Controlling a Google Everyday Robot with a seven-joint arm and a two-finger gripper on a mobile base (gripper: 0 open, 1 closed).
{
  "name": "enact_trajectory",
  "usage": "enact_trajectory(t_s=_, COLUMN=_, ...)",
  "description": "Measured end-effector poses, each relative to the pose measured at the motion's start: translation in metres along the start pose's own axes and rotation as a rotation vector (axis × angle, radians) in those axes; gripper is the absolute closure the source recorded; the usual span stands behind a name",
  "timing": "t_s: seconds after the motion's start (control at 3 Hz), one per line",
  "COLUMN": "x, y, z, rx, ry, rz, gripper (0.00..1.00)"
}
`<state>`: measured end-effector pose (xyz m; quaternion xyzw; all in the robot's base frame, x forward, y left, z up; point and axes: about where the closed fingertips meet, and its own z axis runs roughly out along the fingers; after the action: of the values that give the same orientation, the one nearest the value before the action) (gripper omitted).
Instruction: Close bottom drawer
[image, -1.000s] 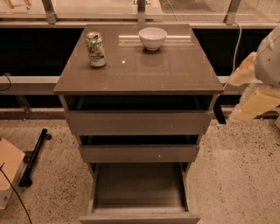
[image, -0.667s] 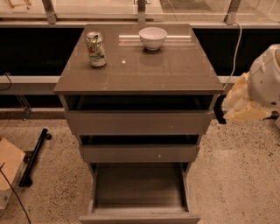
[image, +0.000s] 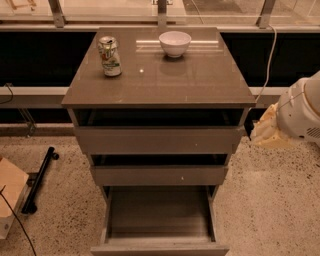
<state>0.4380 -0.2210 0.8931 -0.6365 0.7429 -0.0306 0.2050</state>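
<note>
The bottom drawer of the grey-taupe cabinet is pulled far out toward me. Its shallow box is empty and its plain front edge lies at the bottom of the view. The middle drawer front and the wide top drawer front stand slightly out above it. My arm comes in from the right as a white rounded body. Its gripper end, in a beige cover, sits just right of the cabinet at the height of the top drawer, apart from the bottom drawer.
A drink can and a white bowl stand on the cabinet top. A black bar and a cardboard box lie on the speckled floor at the left. A low dark wall with a rail runs behind.
My arm has moved down, still beside the cabinet's right side. The drawers, can and bowl have not moved.
</note>
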Motion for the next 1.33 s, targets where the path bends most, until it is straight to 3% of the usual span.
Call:
enact_trajectory(t_s=0.33, x=0.0, y=0.0, z=0.0, rx=0.001, ry=0.005, rz=-0.001, gripper=1.0)
enact_trajectory(t_s=0.67, x=-0.001, y=0.006, z=0.021, rx=0.0, ry=0.027, rz=-0.021, gripper=1.0)
enact_trajectory(t_s=1.33, x=0.016, y=0.024, z=0.114, rx=-0.024, ry=0.012, rz=-0.022, gripper=1.0)
